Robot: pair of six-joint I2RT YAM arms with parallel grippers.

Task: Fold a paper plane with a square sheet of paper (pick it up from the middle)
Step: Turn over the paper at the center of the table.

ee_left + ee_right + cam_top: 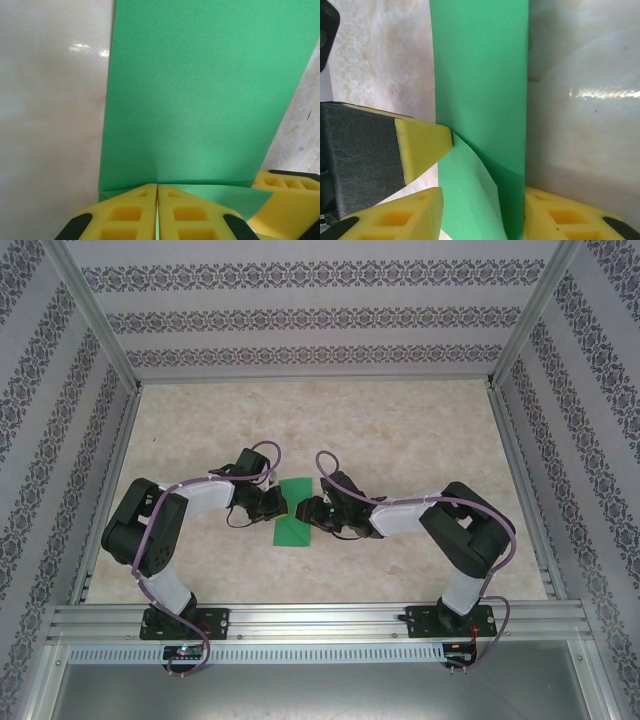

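Note:
The square sheet of paper (293, 512) is bright green and lies folded into a long strip on the table between my two grippers. A paper plane is out of view. My left gripper (277, 502) is shut, its yellow fingertips (145, 200) resting on the strip's (200, 100) edge at a crease. My right gripper (482, 210) is open and straddles the near end of the strip (480, 75), where a corner flap curls up between its fingers. The left gripper's fingertip (422, 142) touches the flap's top.
The marble-patterned tabletop (400, 430) has free room behind and to both sides. Patterned walls and metal rails (310, 615) enclose it. The right gripper's finger (285, 195) is close beside the left gripper.

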